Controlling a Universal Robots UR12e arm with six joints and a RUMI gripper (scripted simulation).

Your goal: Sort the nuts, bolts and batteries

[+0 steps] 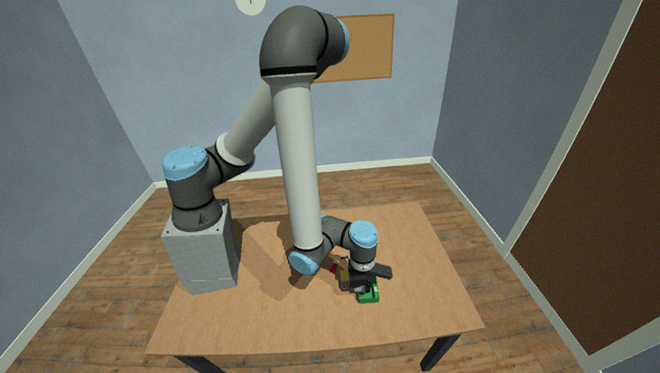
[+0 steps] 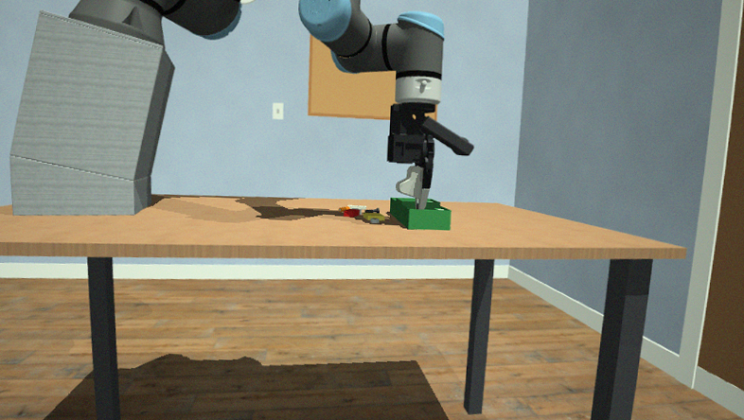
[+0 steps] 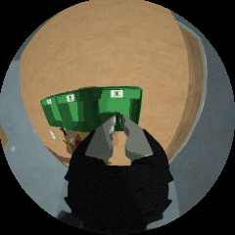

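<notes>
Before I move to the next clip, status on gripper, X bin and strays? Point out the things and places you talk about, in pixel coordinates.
Gripper (image 1: 368, 288) (image 2: 421, 206) (image 3: 118, 115) shut, tips low at X bin (image 1: 368, 300) (image 2: 428, 220) (image 3: 133, 98). Bin upright. Red piece (image 1: 333, 267) (image 2: 351, 212) (image 3: 77, 142) and yellow piece (image 1: 343, 276) (image 2: 374, 216) (image 3: 83, 135) lie outside it.

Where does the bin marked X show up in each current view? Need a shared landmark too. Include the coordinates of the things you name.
Top: bin marked X (image 1: 368, 300) (image 2: 428, 220) (image 3: 117, 105), below image centre, slightly right, partly under the pincer (image 1: 368, 290) (image 2: 421, 207) (image 3: 118, 115).
Exterior: right of centre, near mid-height, nearest green bin.
Wrist: at centre, just above the pincer tips, X label readable.
Shared landmark: the pincer.
</notes>
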